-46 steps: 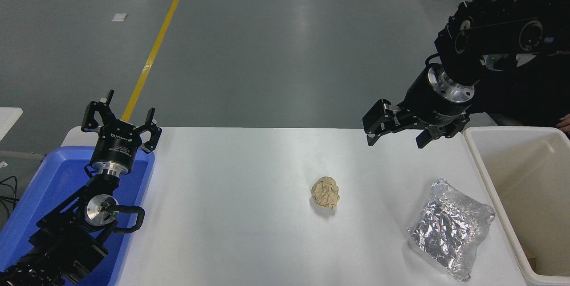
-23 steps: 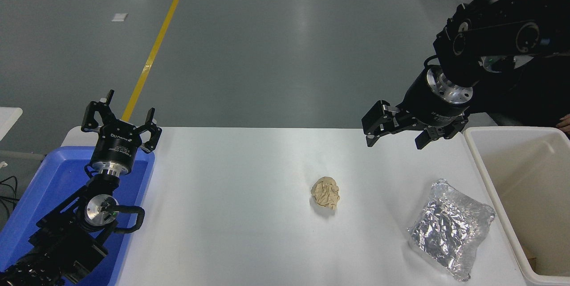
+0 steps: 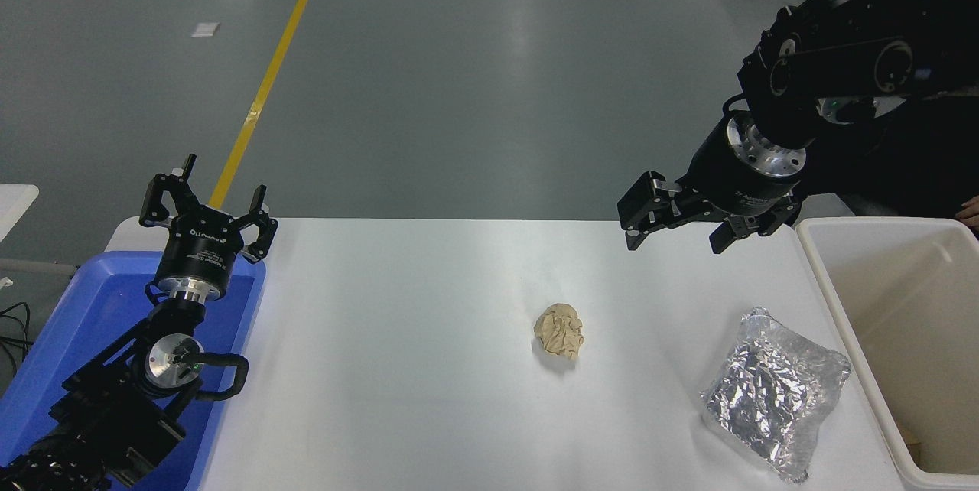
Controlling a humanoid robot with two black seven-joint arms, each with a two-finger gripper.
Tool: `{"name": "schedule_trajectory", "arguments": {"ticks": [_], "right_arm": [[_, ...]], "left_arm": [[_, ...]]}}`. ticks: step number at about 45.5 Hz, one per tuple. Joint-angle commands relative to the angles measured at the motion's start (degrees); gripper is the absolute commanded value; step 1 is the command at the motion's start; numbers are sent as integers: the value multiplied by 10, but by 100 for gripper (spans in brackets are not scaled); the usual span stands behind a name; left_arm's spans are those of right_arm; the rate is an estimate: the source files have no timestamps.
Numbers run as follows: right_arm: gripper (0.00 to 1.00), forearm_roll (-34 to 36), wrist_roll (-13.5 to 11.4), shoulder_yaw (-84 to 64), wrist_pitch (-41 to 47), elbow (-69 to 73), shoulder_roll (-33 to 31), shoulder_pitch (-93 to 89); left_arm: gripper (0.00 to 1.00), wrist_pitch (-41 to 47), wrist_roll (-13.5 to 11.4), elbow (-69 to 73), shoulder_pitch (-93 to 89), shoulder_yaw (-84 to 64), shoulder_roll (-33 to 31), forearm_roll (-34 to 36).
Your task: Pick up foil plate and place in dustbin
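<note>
The foil plate (image 3: 774,393) lies on the bench (image 3: 398,369) near its right edge, toward the near corner, just beside the dustbin (image 3: 822,277), which stands off that right edge. The right end effector (image 3: 674,231) hangs above the far edge of the bench, well apart from the plate, fingers spread and holding nothing. The left end effector (image 3: 206,212), also spread and empty, is parked over the blue bin (image 3: 69,323) at the bench's left edge.

Judged from here, the grasp is the weak point. Thin crinkled foil gives under pressure, so a pinch on the raised rim could crush or tear it, or let it slip out during the lift. A flat descent onto the middle may only press it down and find nothing to close on. The plate sits close to the dustbin wall, so a finger coming down on that side could knock the rim. The paper ball (image 3: 559,330) near the bench's middle is well clear.

The dustbin's right portion is cut off by the frame, and its floor is barely visible. The plate's underside and its true depth cannot be made out.
</note>
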Motion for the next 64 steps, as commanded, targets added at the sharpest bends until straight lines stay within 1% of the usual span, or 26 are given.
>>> {"name": "schedule_trajectory", "arguments": {"ticks": [1, 48, 56, 64], "right_arm": [[100, 0, 0, -2, 0, -10, 3, -5], [100, 1, 2, 4, 5, -22, -9, -53], [100, 0, 1, -4, 1, -24, -50, -93], [100, 0, 0, -9, -10, -24, -119, -147]], "left_arm": [[98, 0, 0, 0, 0, 0, 0, 0], [98, 0, 1, 0, 0, 0, 0, 0], [98, 0, 0, 0, 0, 0, 0, 0], [98, 0, 1, 0, 0, 0, 0, 0]]}}
